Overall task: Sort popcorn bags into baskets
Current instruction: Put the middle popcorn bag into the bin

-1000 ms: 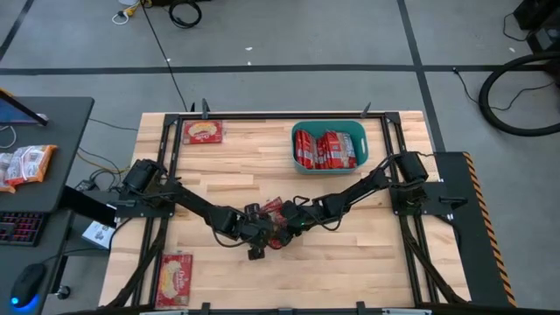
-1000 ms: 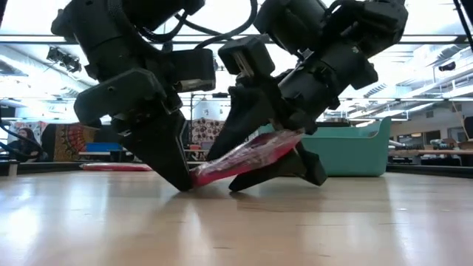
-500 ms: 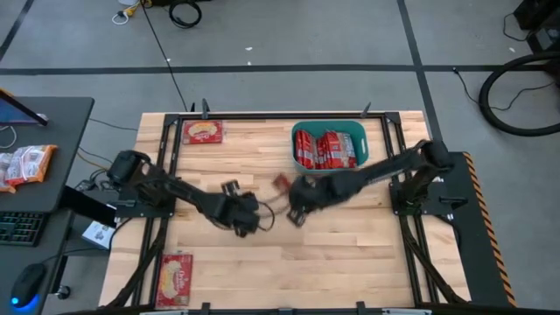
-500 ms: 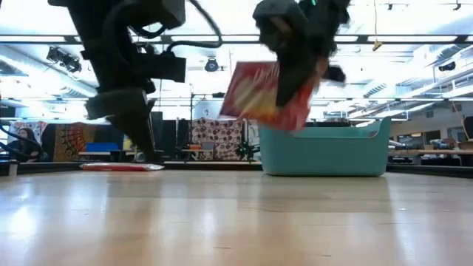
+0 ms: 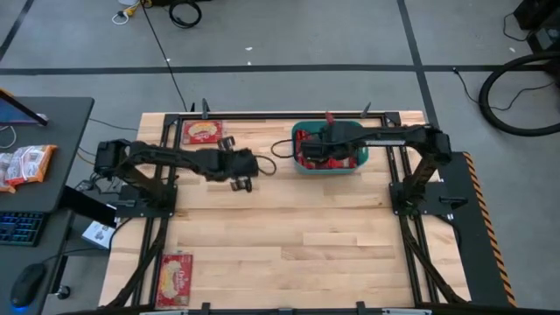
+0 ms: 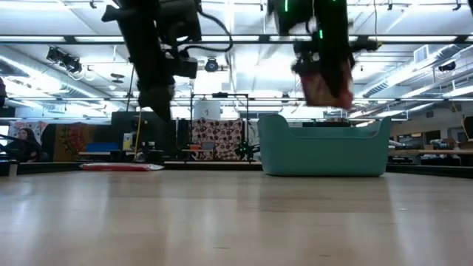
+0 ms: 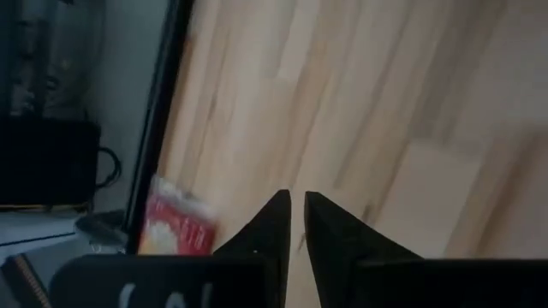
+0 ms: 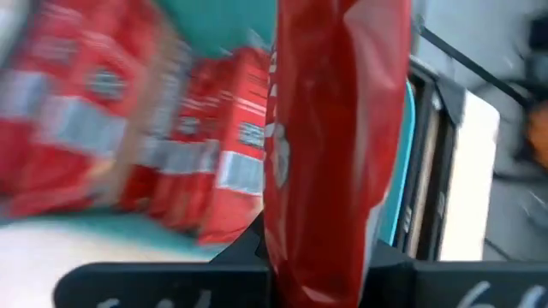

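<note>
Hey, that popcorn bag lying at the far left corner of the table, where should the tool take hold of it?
The popcorn bag lies flat on the table. Probably best to come straight down and pinch one long edge, since no upright side shows. The left tool hangs nearest.

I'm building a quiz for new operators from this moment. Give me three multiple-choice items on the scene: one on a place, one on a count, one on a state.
1. Where is the right gripper?
A. Over the teal basket
B. At the table's near edge
C. Off the table

2. How many popcorn bags lie loose on the table?
A. None
B. Two
C. Five

3. What is the right gripper doing?
A. Open and empty
B. Shut on a popcorn bag
C. Pressing on the wood

Answers: 1 A, the high view shows it above the basket. 2 B, one far, one near. 3 B, the right wrist view shows the bag clamped.
</note>
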`<move>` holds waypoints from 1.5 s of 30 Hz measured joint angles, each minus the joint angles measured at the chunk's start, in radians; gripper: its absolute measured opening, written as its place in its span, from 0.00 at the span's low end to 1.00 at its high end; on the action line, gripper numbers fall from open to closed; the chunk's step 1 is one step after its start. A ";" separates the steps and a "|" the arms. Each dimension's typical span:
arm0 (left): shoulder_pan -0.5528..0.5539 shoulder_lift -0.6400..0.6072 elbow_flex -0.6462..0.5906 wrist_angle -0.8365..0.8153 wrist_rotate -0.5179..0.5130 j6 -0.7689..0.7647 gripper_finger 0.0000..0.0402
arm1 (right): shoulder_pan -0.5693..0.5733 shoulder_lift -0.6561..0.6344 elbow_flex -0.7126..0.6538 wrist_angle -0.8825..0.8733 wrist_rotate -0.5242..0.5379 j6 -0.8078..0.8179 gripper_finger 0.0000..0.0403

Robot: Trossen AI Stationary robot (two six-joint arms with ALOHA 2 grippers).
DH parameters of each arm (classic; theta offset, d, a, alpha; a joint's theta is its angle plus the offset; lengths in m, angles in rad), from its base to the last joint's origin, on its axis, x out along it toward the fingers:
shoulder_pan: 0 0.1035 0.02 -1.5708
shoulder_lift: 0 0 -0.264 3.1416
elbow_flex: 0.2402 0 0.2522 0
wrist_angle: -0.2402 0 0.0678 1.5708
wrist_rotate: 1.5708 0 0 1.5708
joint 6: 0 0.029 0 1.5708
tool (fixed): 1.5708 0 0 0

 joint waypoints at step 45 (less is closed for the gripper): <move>0.801 -0.054 -0.005 0.000 0.581 0.308 0.45 | -0.173 -0.172 -0.288 0.466 -0.234 -0.093 0.58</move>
